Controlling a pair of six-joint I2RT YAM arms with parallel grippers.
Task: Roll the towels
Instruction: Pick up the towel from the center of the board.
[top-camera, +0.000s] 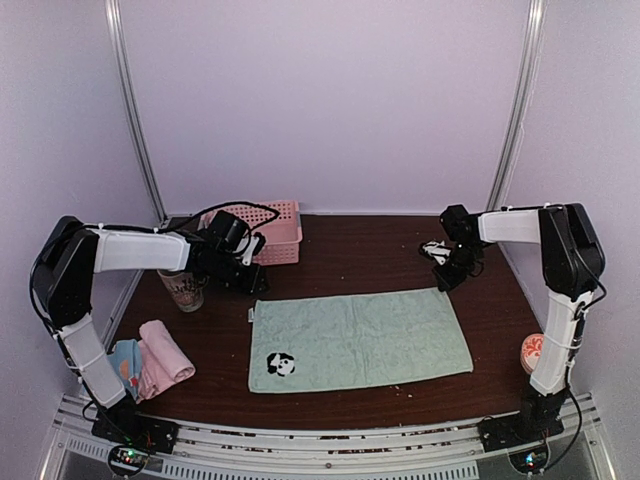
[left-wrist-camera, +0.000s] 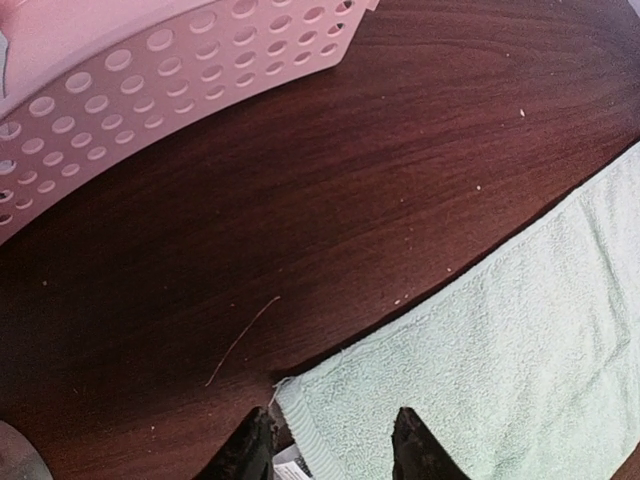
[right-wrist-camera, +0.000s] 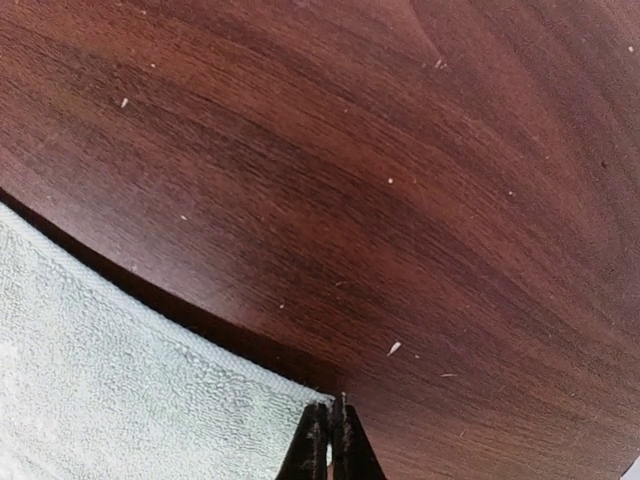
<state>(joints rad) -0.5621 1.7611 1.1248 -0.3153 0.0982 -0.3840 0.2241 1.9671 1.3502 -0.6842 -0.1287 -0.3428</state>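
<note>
The left claw (left-wrist-camera: 330, 455) is hanging partly open, its fingers (left-wrist-camera: 415, 452) straddling the green towel's (top-camera: 360, 338) far left corner without pinching it. The right claw (right-wrist-camera: 330, 445) is clamping tight on the far right corner, a sliver of cloth showing between its tips. The towel is lying spread flat mid-table, panda patch facing up.

The table (top-camera: 380, 255) is dark wood, speckled with lint, and pale lilac walls (top-camera: 330, 100) are closing it in on three sides.

Three towels are showing: the green one, a pink towel (top-camera: 165, 358) rolled at the near left edge, and a blue dotted towel (top-camera: 124, 362) lying against it. One pink basket (top-camera: 278, 228) is sitting at the far left, with one cup (top-camera: 186, 290) near it.
</note>
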